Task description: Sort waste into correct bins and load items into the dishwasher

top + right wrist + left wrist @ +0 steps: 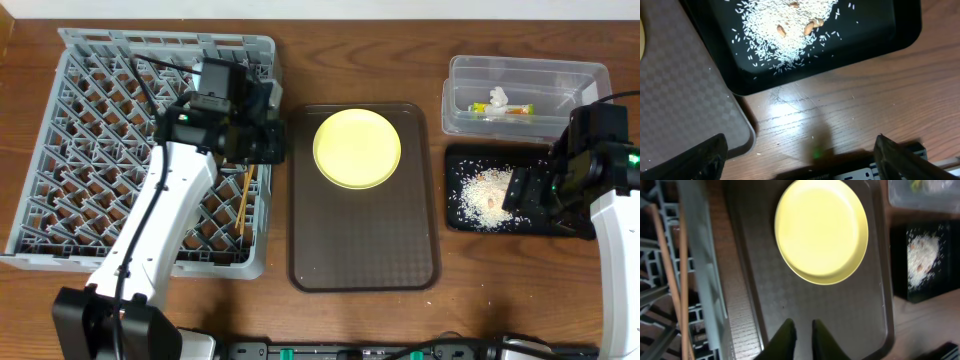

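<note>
Yellow plate (357,148) lies in the far half of the brown tray (365,250); the near half is free room. By the tray's left edge we see the left gripper (801,324), jaws almost closed, empty. Right of the tray, the right gripper (800,145) hangs over the surface (850,110), jaws wide apart, beside the black tray (885,30) near edge.

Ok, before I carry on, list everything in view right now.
dish rack: 1, grey, left
chopsticks: 2, wooden, in rack's right side
serving tray: 1, brown, centre
plate: 1, yellow, on serving tray
tub: 1, clear, far right
tissue: 1, white, in tub
wrapper: 1, green-yellow, in tub
black tray: 1, black, nearer than tub
rice crumbs: many, whitish, in black tray
left gripper: 1, black, nearly shut, empty, by rack's right edge
right gripper: 1, black, open, empty, beside black tray
</note>
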Tool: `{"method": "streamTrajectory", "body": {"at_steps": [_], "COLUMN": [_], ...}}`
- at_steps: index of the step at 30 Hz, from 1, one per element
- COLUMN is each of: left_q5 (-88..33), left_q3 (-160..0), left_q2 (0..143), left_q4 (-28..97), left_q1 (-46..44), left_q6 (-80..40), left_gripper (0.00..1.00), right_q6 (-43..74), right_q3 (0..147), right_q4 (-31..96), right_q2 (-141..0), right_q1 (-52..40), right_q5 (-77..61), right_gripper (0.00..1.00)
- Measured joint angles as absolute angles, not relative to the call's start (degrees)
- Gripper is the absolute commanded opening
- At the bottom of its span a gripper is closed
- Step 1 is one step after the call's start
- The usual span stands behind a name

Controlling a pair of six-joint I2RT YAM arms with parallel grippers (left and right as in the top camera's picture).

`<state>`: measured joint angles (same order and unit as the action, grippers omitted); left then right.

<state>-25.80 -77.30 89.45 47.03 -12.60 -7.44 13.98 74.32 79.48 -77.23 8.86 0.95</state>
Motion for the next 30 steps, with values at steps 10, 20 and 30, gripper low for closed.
{"method": "streamTrajectory", "body": {"at_steps": [10, 20, 30], "left_q5": [-24.2, -7.4, 3.3], "left_q3": [-77.3, -77.4, -77.5], "left_q2": [89.4, 90.9, 107.1], "left_q4": [41.6, 28.4, 23.7], "left_q1": [-19.4, -30.5, -43.8], "left_q6": [-7.9, -9.7, 3.0], "left_gripper": [0.74, 0.72, 0.74], "right_q6": [13.7, 13.7, 13.7], "right_q3": [74.3, 74.3, 74.3], "right_q4": [79.5, 79.4, 79.5], "right_q2": [-77.2, -77.2, -77.2], "right_q1": [8.9, 8.9, 8.9], "right_q5": [0.8, 0.8, 0.8], "right_gripper": [0.98, 0.99, 0.99]}}
